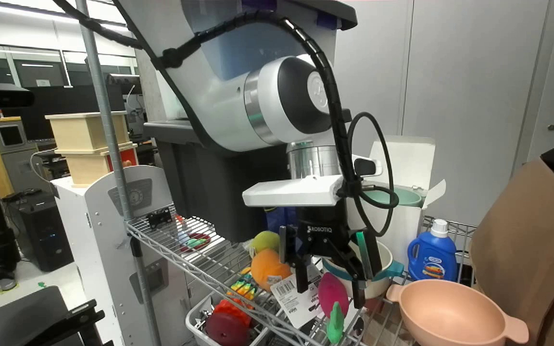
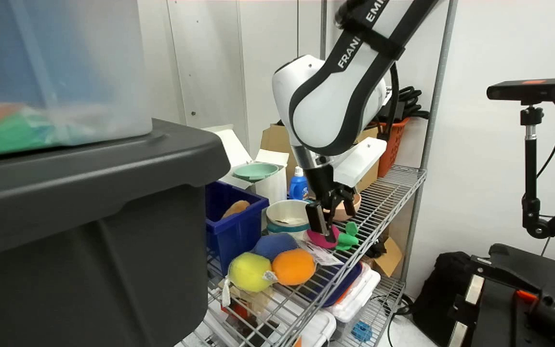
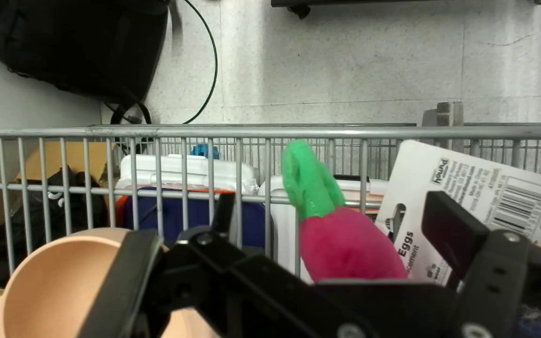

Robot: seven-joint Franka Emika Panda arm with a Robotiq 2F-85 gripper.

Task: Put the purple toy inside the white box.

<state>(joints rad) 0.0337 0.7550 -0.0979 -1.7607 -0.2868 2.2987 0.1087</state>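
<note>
The purple toy (image 1: 332, 294) is a magenta rounded body with green leaves. It lies on the wire shelf beside a white card, and also shows in an exterior view (image 2: 322, 238) and in the wrist view (image 3: 345, 246). My gripper (image 1: 331, 288) points down over the toy with its fingers spread. In the wrist view (image 3: 338, 216) the toy shows between the fingers, with gaps on both sides; its near end is hidden by the gripper. The white box (image 1: 402, 230) stands at the back, its flap lid up, with a green bowl in its top; it also shows in an exterior view (image 2: 278, 185).
A white-and-teal pot (image 2: 288, 212) stands between toy and box. A peach bowl (image 1: 455, 310), a blue detergent bottle (image 1: 433, 254) and a blue crate (image 2: 239, 236) are near. Orange (image 2: 293, 266) and yellow (image 2: 248, 272) toys lie beside the toy. A large grey tote (image 2: 113, 270) stands at one side.
</note>
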